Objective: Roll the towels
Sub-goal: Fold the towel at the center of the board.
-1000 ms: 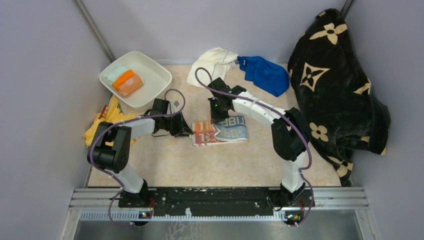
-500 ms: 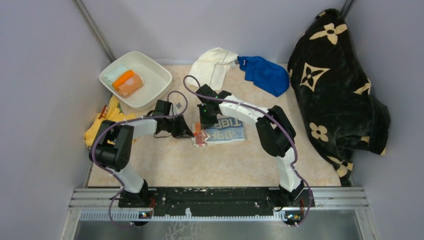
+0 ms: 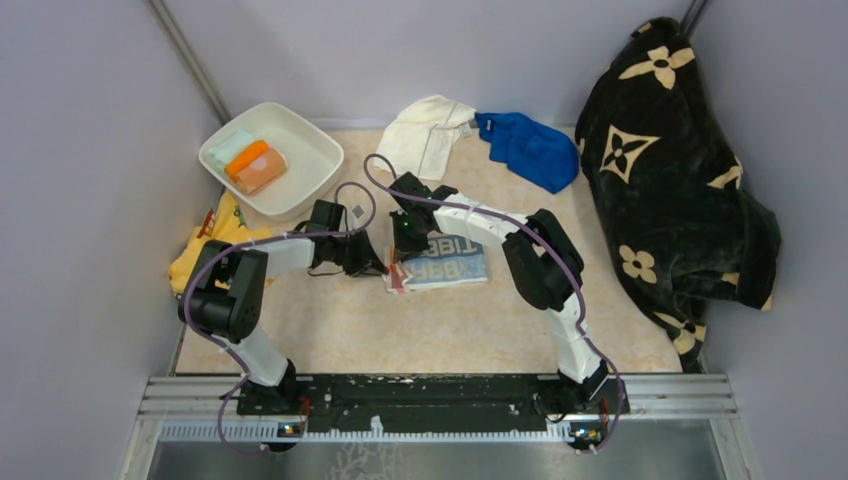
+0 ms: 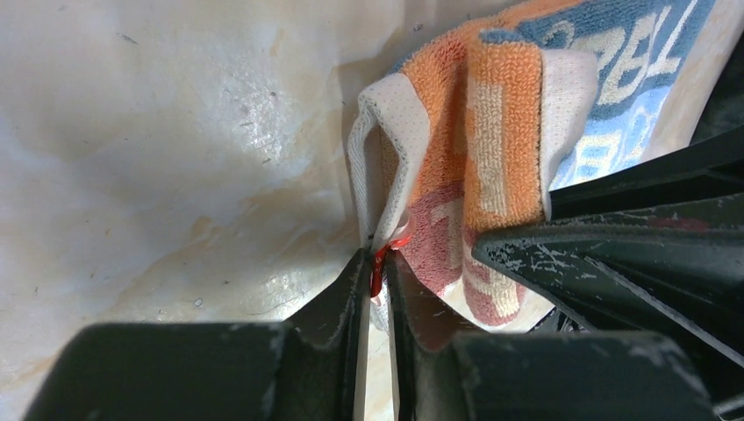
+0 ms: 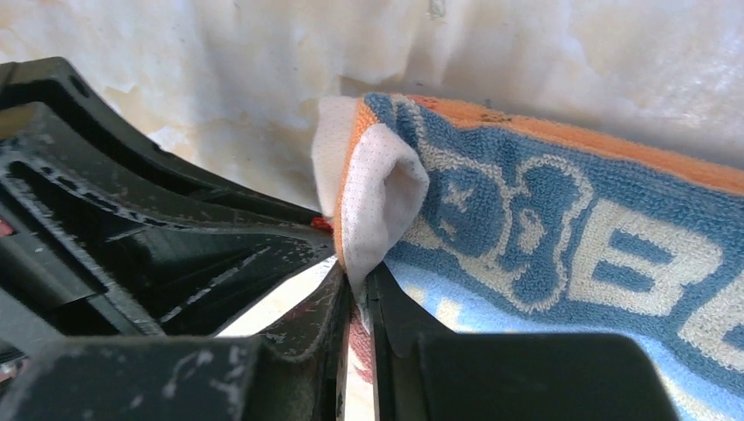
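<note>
place: robot lab cell | evid: grey partition walls; metal rail w/ left arm + right arm bolted; beige tabletop

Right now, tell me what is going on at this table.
Both arms work on the printed towel in the middle. The left end effector pinches its left edge at a red loop; the right end effector pinches the folded-over white corner at that same end. The rest lies flat, so the roll is barely begun. The cream towel and blue towel lie crumpled at the far edge, untouched.
</note>
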Action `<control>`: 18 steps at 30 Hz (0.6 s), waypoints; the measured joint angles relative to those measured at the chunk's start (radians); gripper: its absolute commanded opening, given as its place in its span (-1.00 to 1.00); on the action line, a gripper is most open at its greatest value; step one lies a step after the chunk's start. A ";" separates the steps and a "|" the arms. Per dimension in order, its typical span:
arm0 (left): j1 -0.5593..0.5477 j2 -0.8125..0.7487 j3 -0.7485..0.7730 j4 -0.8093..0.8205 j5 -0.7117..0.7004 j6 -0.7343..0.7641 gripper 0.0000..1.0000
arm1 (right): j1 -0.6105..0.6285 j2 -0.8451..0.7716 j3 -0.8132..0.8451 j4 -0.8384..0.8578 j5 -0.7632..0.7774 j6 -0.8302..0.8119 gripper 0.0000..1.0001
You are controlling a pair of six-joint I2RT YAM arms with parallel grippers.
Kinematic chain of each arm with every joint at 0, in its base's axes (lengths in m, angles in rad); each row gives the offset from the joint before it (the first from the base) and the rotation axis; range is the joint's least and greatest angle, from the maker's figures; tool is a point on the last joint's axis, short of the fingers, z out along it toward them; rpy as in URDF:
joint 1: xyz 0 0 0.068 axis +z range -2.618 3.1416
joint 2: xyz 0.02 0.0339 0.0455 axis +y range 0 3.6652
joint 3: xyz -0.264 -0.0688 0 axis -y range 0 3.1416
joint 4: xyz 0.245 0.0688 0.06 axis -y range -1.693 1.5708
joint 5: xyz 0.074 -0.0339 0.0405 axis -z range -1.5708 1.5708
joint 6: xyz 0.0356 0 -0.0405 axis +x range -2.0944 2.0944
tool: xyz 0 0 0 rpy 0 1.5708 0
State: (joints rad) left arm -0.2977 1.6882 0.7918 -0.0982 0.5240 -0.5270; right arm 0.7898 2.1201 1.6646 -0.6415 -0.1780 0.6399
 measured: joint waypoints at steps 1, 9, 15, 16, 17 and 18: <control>0.000 0.000 0.000 0.000 -0.001 0.000 -0.63 | 0.000 0.000 0.000 0.007 -0.009 0.000 -0.73; 0.000 -0.002 0.000 -0.006 -0.012 0.000 -0.50 | 0.000 0.000 -0.002 0.056 -0.065 0.000 -0.48; -0.002 -0.039 -0.005 -0.034 -0.060 0.008 -0.38 | -0.001 -0.022 -0.053 0.082 -0.075 -0.011 -0.08; -0.002 -0.050 -0.005 -0.045 -0.072 0.010 -0.36 | -0.006 -0.037 -0.075 0.085 -0.077 -0.014 -0.07; -0.002 -0.057 -0.005 -0.050 -0.079 0.011 -0.33 | -0.010 -0.058 -0.100 0.086 -0.079 -0.018 -0.07; -0.002 -0.069 -0.005 -0.059 -0.089 0.012 -0.30 | -0.015 -0.082 -0.129 0.095 -0.082 -0.020 -0.07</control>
State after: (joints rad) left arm -0.2996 1.6196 0.7864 -0.1570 0.4347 -0.5152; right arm 0.7746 2.0380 1.5356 -0.5465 -0.2596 0.6197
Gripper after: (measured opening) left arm 0.316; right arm 0.461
